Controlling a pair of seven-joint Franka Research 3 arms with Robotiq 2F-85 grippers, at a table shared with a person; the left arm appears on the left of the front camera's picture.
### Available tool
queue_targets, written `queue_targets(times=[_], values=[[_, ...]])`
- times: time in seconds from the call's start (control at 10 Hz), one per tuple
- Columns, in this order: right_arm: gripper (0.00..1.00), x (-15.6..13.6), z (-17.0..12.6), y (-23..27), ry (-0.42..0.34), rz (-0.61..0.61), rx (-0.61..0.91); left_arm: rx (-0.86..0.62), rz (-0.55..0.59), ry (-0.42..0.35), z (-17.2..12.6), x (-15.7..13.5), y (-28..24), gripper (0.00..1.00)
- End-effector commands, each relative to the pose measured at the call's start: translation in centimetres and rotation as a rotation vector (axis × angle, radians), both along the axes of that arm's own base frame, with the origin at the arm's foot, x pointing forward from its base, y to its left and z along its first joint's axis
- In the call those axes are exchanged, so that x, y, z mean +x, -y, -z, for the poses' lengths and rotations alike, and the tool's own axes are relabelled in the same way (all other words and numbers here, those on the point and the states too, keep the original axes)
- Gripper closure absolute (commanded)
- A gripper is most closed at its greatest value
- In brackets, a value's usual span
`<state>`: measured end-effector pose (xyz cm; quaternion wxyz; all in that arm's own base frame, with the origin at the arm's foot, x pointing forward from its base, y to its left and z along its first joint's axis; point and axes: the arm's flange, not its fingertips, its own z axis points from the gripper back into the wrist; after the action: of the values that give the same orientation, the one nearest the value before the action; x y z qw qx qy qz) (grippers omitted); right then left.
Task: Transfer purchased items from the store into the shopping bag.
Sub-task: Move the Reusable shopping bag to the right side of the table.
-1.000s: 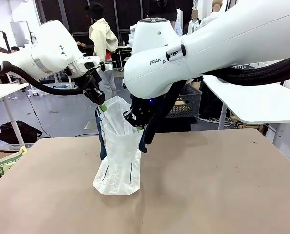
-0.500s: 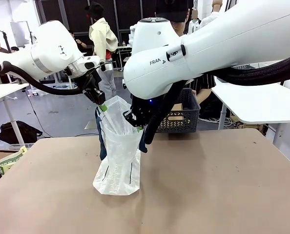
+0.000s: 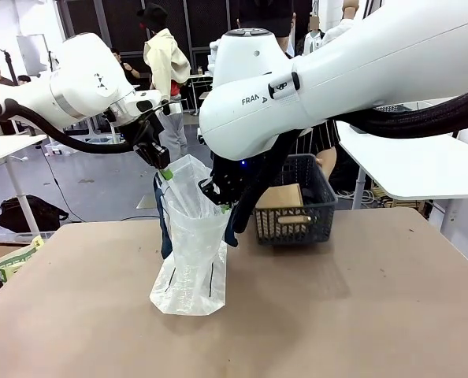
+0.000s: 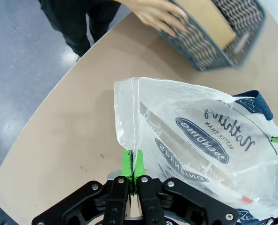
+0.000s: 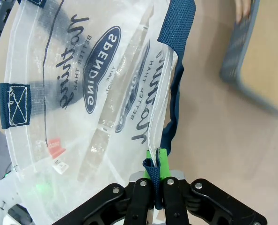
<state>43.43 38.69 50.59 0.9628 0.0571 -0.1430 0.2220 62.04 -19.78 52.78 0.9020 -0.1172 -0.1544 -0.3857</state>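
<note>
Currently the left gripper (image 3: 165, 172) and right gripper (image 3: 222, 206) each pinch the rim of the bag (image 3: 191, 252), upright left of centre, and thin plastic could slip out, collapsing the mouth beside the basket (image 3: 293, 213) just right.

I hold the translucent white, navy-handled shopping bag (image 3: 191, 252) upright and open, the dark grey lattice basket (image 3: 317, 216) with a tan package (image 3: 280, 197) just beside it.

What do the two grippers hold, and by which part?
The shopping bag, by its rim: left gripper on one side, right gripper opposite, at a strap.
</note>
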Motion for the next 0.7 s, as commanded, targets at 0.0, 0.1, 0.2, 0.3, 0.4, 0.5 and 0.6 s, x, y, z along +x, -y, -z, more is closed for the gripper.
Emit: queue_targets(times=[0.0, 0.1, 0.2, 0.3, 0.4, 0.5, 0.6], values=[[1.00, -0.11, -0.15, 0.05, 0.000, 0.002, 0.002, 0.003, -0.008, 0.009, 0.05, -0.47, -0.34, 1.00], [1.00, -0.11, -0.15, 0.05, 0.000, 0.002, 0.002, 0.003, -0.008, 0.009, 0.05, -0.47, -0.34, 1.00], [1.00, -0.11, -0.15, 0.05, 0.000, 0.002, 0.002, 0.003, -0.008, 0.009, 0.05, -0.47, -0.34, 1.00], [1.00, -0.11, -0.15, 0.05, 0.000, 0.002, 0.002, 0.003, -0.008, 0.009, 0.05, -0.47, -0.34, 1.00], [1.00, -0.11, -0.15, 0.05, 0.000, 0.002, 0.002, 0.003, -0.008, 0.009, 0.05, -0.47, -0.34, 1.00], [1.00, -0.11, -0.15, 0.05, 0.000, 0.002, 0.002, 0.003, -0.008, 0.009, 0.05, -0.47, -0.34, 1.00], [1.00, -0.11, -0.15, 0.05, 0.000, 0.002, 0.002, 0.003, -0.008, 0.009, 0.05, -0.47, -0.34, 1.00]])
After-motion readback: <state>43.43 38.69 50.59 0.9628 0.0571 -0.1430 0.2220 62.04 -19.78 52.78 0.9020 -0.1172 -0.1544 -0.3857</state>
